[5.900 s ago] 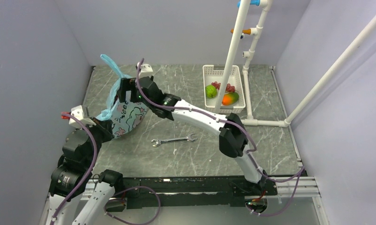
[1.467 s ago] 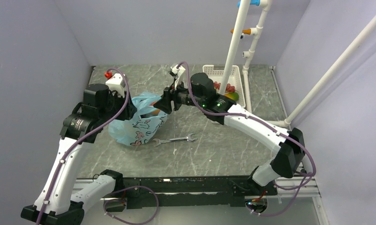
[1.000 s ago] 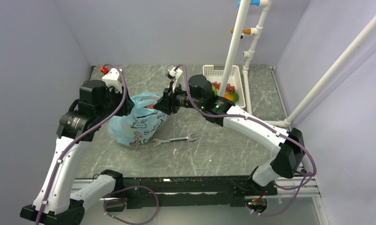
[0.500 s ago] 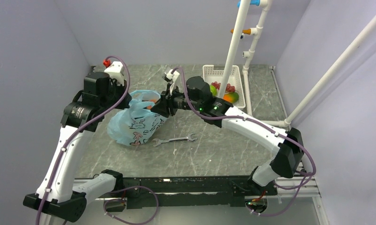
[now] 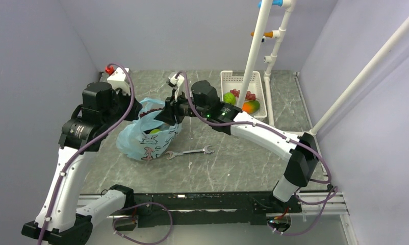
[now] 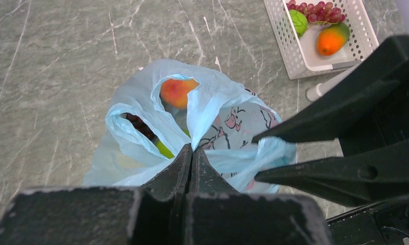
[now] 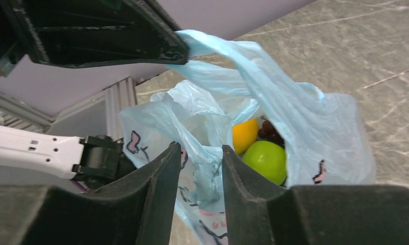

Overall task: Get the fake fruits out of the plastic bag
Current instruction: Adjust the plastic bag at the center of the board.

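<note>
The light blue plastic bag (image 5: pixel 144 140) with a pink-and-white cartoon print sits on the table, mouth up. My left gripper (image 6: pixel 192 149) is shut on a strip of its rim (image 6: pixel 205 109). My right gripper (image 7: pixel 201 149) hangs over the bag mouth with its jaws apart; a loose fold of bag film lies between them. In the top view, the left gripper (image 5: pixel 136 113) and right gripper (image 5: pixel 161 116) meet above the bag. Inside the bag lie a green apple (image 7: pixel 265 161), an orange-yellow fruit (image 7: pixel 244 133) and dark grapes (image 7: pixel 269 130). An orange-red fruit (image 6: pixel 176 91) shows through the opening.
A white basket (image 5: pixel 228 76) at the back right holds a green fruit, grapes and a mango. A wrench (image 5: pixel 188 152) lies just to the right of the bag. A white pipe frame (image 5: pixel 253 56) rises beside the basket. Grey walls close in both sides.
My left gripper has closed on the bag's rim. The right gripper has slid to the right over the bag mouth, and the bag's opening has been drawn up between the two grippers.
</note>
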`<state>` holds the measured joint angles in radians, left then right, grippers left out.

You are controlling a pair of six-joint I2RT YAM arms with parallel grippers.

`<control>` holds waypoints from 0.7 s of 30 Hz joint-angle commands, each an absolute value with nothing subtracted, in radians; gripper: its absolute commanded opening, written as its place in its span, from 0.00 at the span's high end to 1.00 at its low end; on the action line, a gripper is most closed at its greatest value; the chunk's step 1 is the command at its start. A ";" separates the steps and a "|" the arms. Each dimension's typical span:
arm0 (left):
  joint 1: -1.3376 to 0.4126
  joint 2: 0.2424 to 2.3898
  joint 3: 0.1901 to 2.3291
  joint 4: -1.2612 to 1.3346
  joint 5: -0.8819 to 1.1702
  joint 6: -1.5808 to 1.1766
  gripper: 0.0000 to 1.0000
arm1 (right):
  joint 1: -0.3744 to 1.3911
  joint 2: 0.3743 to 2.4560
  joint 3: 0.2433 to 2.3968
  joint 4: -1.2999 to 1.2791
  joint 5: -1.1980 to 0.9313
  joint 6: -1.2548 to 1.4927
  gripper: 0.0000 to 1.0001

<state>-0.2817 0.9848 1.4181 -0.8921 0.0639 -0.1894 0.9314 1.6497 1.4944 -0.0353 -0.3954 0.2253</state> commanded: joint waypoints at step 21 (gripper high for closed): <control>-0.279 1.032 1.573 -0.841 -0.255 -0.273 1.00 | 0.963 1.676 1.649 -0.091 -0.511 0.067 1.00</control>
